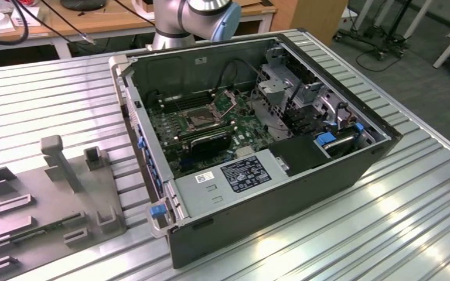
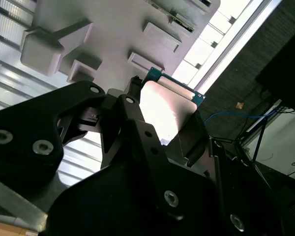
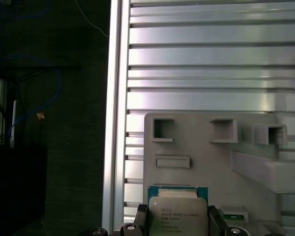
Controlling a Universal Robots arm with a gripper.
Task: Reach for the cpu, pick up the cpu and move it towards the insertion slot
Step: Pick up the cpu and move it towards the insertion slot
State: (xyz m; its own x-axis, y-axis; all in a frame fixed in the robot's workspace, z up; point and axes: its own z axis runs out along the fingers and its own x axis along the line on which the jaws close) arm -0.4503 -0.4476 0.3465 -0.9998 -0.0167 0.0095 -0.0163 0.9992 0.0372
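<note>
The cpu (image 3: 177,214), a pale silvery square on a green-rimmed board, sits between my gripper's (image 3: 177,221) black fingers (image 3: 140,218), which press on its two opposite edges. In the second wrist view the cpu (image 2: 168,104) is tilted over the grey fixture plate (image 2: 113,29), with the gripper (image 2: 164,115) shut on it. In the first wrist view the fixture plate (image 3: 201,142) lies behind the chip. The insertion slot (image 1: 197,119), dark-centred with a silvery bracket, lies on the green motherboard inside the open computer case (image 1: 287,193).
The case stands on a ribbed metal table (image 1: 412,234). The grey fixture plate (image 1: 45,199), with raised blocks and a tall post (image 1: 59,161), lies at the exterior view's left. The table's edge rail (image 3: 115,123) borders dark floor with cables. The arm's base (image 1: 182,20) rises behind the case.
</note>
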